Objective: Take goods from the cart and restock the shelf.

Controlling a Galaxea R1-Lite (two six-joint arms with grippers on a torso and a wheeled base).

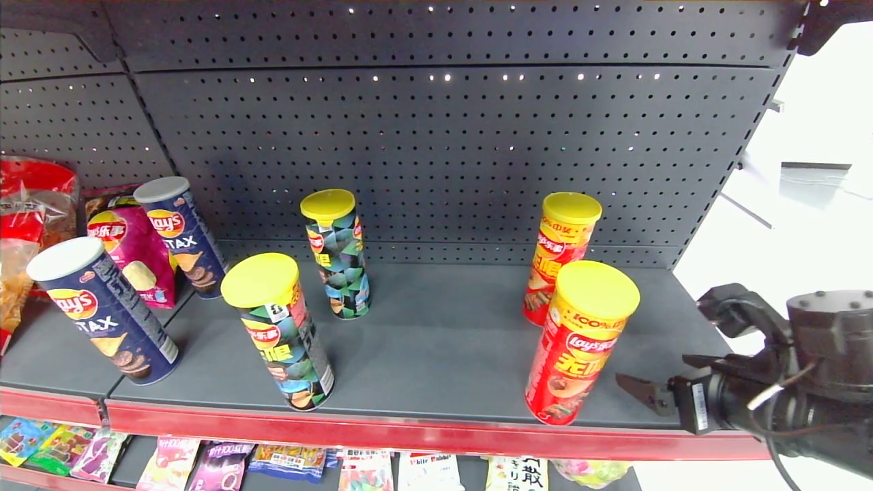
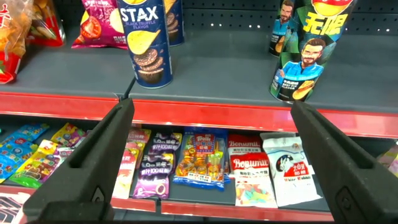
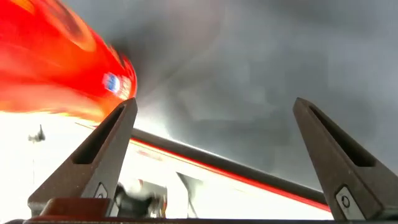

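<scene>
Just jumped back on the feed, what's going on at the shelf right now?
Six chip cans stand upright on the grey shelf. The right tool is open and empty, close beside the front red can near the shelf's front edge, with its jaws not around it. The left tool is also open and empty, held lower in front of the shelf.

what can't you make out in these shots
- Right wrist view: red can blurred and cut off by the edge; label unreadable.
- Head view: lower packets cut by the bottom edge, tops hidden by the shelf lip.
- Head view: red bag cut by the left edge; pink bag partly behind the rear blue can.
</scene>
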